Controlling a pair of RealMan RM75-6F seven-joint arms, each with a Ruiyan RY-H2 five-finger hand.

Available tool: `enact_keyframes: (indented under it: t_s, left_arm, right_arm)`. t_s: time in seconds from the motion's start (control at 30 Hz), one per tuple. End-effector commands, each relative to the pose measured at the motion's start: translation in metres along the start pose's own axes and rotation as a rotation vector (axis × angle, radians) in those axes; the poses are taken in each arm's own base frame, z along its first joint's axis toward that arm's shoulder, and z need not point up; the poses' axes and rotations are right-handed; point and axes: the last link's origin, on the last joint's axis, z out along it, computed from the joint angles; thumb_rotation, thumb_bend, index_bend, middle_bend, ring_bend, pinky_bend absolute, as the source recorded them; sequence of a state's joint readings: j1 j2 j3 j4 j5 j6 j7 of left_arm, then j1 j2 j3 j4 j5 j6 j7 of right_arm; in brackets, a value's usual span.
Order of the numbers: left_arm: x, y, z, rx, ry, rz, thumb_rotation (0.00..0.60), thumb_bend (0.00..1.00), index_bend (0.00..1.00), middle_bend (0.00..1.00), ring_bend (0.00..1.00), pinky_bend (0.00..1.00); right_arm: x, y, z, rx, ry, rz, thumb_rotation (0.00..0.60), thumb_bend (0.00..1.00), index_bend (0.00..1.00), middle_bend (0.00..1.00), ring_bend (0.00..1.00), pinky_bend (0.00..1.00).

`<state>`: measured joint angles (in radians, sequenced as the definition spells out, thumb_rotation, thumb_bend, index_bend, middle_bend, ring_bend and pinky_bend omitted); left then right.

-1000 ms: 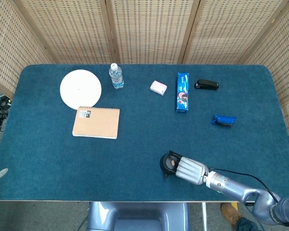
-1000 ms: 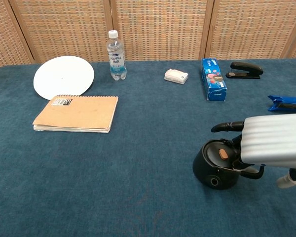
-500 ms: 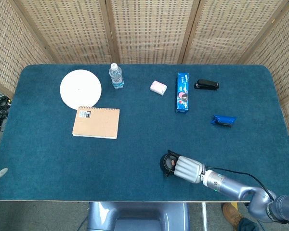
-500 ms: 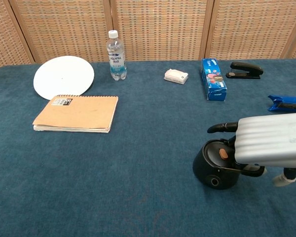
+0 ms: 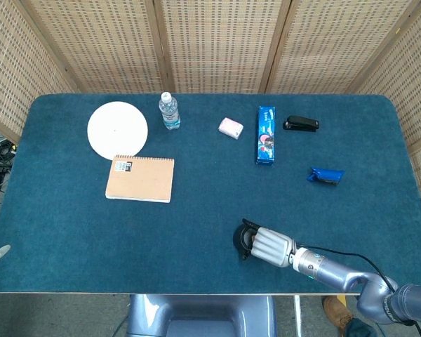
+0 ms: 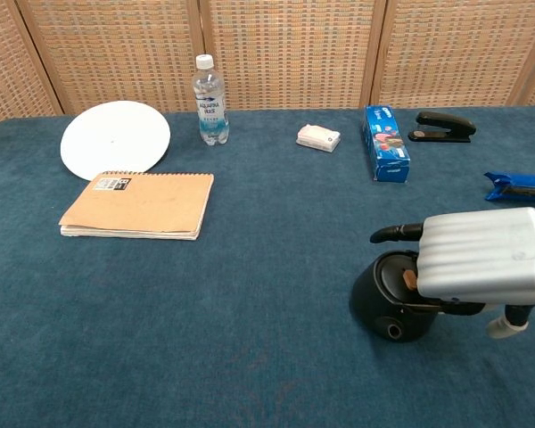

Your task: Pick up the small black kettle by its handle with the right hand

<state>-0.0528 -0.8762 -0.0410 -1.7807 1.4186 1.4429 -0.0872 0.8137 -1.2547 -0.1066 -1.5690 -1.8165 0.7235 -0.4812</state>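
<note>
The small black kettle (image 6: pixel 382 310) stands on the blue table near the front edge, right of centre; the head view shows only its left rim (image 5: pixel 239 237). My right hand (image 6: pixel 483 260) lies over the kettle's top and right side, its silver back up, covering the handle. A black fingertip (image 6: pixel 389 235) sticks out to the left above the lid. A thin wire of the handle shows under the palm. The hand's underside is hidden, so its hold is unclear. From above, the right hand (image 5: pixel 270 246) reaches in from the lower right. Only a fingertip of my left hand is seen, at the left edge of the head view.
A blue box (image 5: pixel 266 135), a black stapler (image 5: pixel 301 124) and a blue tool (image 5: pixel 325 175) lie behind the kettle. Further left are a pink-white packet (image 5: pixel 230 127), a water bottle (image 5: pixel 168 111), a white plate (image 5: pixel 117 130) and a brown notebook (image 5: pixel 140 179). The table's front edge (image 5: pixel 196 291) is close.
My right hand has slid left, further over the kettle, now hiding the right part of the lid and part of its knob. The kettle has stayed on the table, shifted at most slightly.
</note>
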Motion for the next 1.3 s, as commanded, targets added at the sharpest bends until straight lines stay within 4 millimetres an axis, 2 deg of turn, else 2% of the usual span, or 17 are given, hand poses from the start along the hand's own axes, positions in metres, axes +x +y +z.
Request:
enact_keyframes:
  t_s: [0.03,0.43,0.5,0.67,0.9,1.13,1.3]
  left_arm:
    - [0.000,0.000,0.000,0.000,0.001,0.001,0.600,0.00,0.00,0.00,0.00,0.00]
    - [0.000,0.000,0.000,0.001,-0.001,-0.001,0.600,0.00,0.00,0.00,0.00,0.00]
    - [0.000,-0.001,0.000,0.002,-0.001,-0.003,0.600,0.00,0.00,0.00,0.00,0.00]
    - [0.001,-0.001,0.000,0.002,0.000,-0.005,0.600,0.00,0.00,0.00,0.00,0.00]
    - [0.002,-0.002,0.000,0.002,0.003,-0.010,0.600,0.00,0.00,0.00,0.00,0.00]
    - [0.002,-0.002,0.000,0.001,0.002,-0.014,0.600,0.00,0.00,0.00,0.00,0.00]
    - [0.002,-0.002,0.000,0.001,0.004,-0.016,0.600,0.00,0.00,0.00,0.00,0.00]
  right_arm:
    - [0.002,-0.001,0.002,-0.014,0.017,0.063,0.600,0.00,1.00,0.94,0.78,0.00]
    - [0.018,0.005,0.005,-0.027,0.037,0.165,0.600,0.00,1.00,0.96,0.81,0.00]
    - [0.020,0.006,0.005,-0.028,0.037,0.182,0.586,0.00,1.00,0.96,0.81,0.00]
    - [0.025,0.009,0.006,-0.035,0.030,0.206,0.469,0.00,1.00,0.96,0.81,0.00]
    - [0.039,0.012,0.006,-0.073,0.033,0.382,0.430,0.00,1.00,0.98,0.82,0.00]
    - [0.047,0.015,0.009,-0.129,0.083,0.545,0.400,0.00,1.00,1.00,0.88,0.00]
    - [0.051,0.015,0.010,-0.155,0.100,0.591,0.387,0.00,1.00,1.00,0.92,0.00]
